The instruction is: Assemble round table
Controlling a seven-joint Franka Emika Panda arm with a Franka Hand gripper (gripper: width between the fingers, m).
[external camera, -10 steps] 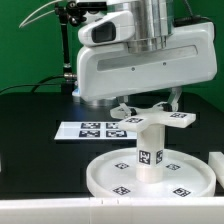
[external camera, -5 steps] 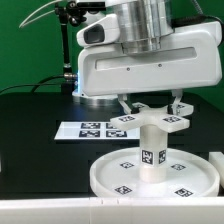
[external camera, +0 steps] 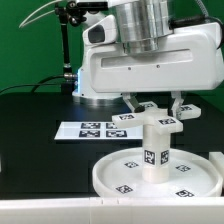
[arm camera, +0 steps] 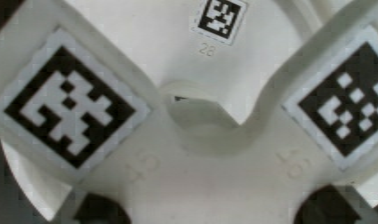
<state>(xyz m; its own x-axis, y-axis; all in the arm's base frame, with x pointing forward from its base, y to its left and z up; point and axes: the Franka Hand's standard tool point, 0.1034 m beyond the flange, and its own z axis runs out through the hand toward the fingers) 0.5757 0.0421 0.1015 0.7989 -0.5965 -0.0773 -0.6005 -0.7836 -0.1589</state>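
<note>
The large rimmed round disc (external camera: 105, 178) lies flat on the black table at the front. The short cylinder leg (external camera: 155, 155) stands upright on its middle, with a tag facing the camera. The cross-shaped base (external camera: 160, 122) sits level on top of the leg. My gripper (external camera: 154, 105) comes straight down from above and is shut on the base, one finger on each side. In the wrist view the base (arm camera: 186, 170) fills the picture, with two tagged arms spreading from the centre.
The marker board (external camera: 90, 129) lies on the table behind the disc, toward the exterior view's left. A white object (external camera: 216, 157) shows at the right edge. A dark stand with cables (external camera: 68, 60) rises at the back left.
The gripper has turned with the cross-shaped base, so the arms point differently. The leg and the disc have shifted slightly toward the exterior view's right.
</note>
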